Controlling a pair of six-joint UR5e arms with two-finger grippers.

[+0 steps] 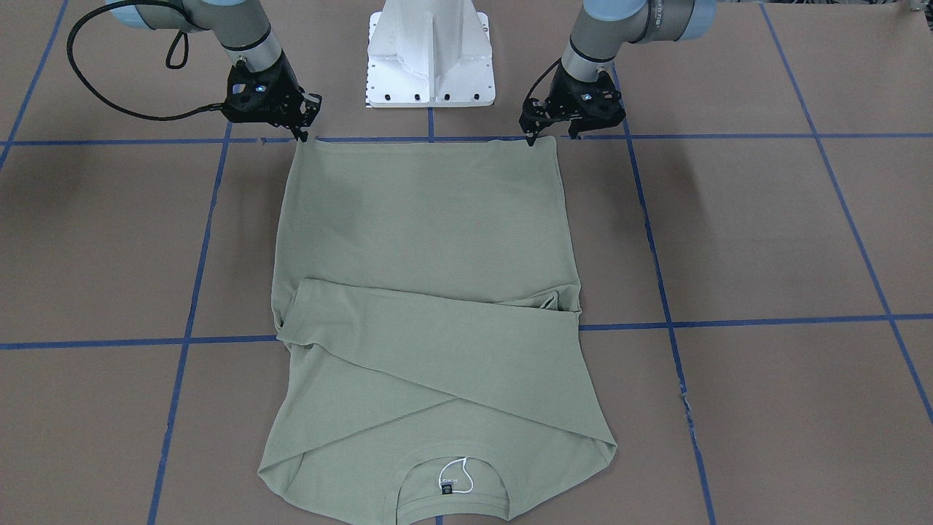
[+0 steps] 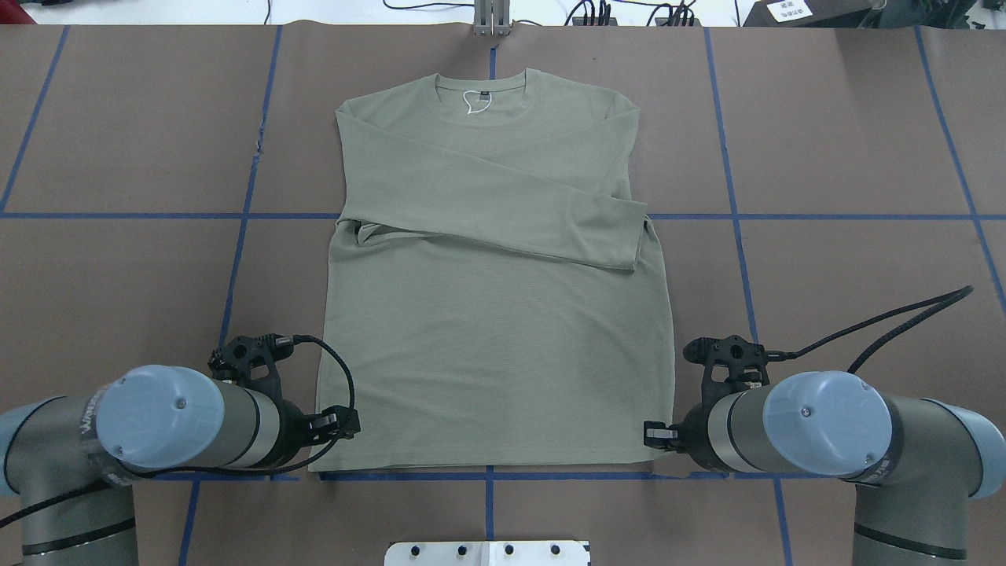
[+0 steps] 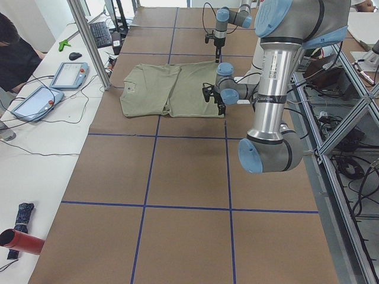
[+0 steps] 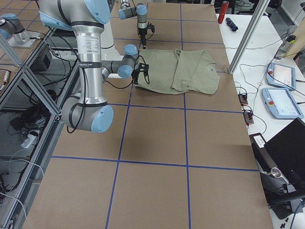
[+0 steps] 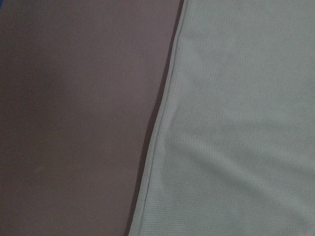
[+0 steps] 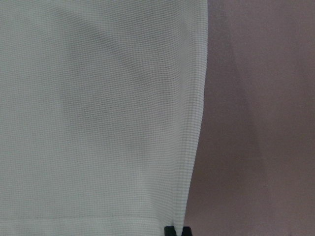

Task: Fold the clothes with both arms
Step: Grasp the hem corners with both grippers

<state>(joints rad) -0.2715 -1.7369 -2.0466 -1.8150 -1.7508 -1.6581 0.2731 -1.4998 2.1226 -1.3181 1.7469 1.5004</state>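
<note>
The pale sage-green shirt lies flat on the brown table, its neckline and dark label away from the robot. Both sleeves are folded across the chest. My left gripper is at one corner of the bottom hem, fingertips open above the fabric; it also shows in the overhead view. My right gripper is at the other hem corner. In the right wrist view its two fingertips pinch the shirt's side edge. The left wrist view shows only the shirt's edge, no fingers.
The white pedestal base stands just behind the hem, between the arms. Blue tape lines grid the table. A metal post, tablets and a person are on the far side beyond the neckline.
</note>
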